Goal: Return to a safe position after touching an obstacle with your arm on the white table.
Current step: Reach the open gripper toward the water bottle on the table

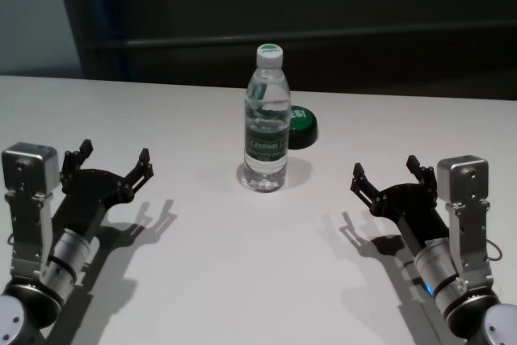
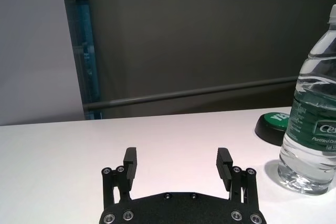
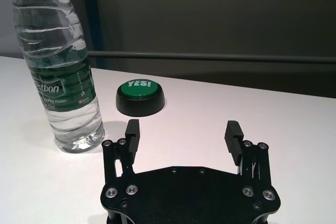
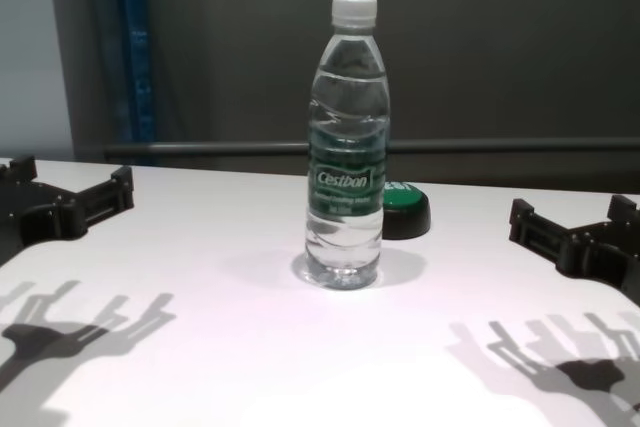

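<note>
While the clear water bottle stands upright near the middle of the white desk, both arms sit low at the near side, well apart from it. The bottle carries a white screw cap and a dark green label band reading "Cestbon", and it is filled with clear liquid almost to the neck. Just behind the bottle, on its right, sits a low round black button with a green top marked "YES!"; the 2 do not touch. The left end effector hovers above the desk to the left of the bottle and nearer the robot, its 2 black fingers spread wide with nothing between them. The right end effector hovers to the right of the bottle, also nearer the robot, its fingers likewise spread apart and empty. Neither end effector touches the bottle. Each one casts a forked shadow on the desk surface beneath it. Behind the bottle, beyond the far edge of the desk, runs a dark wall with a horizontal rail.
</note>
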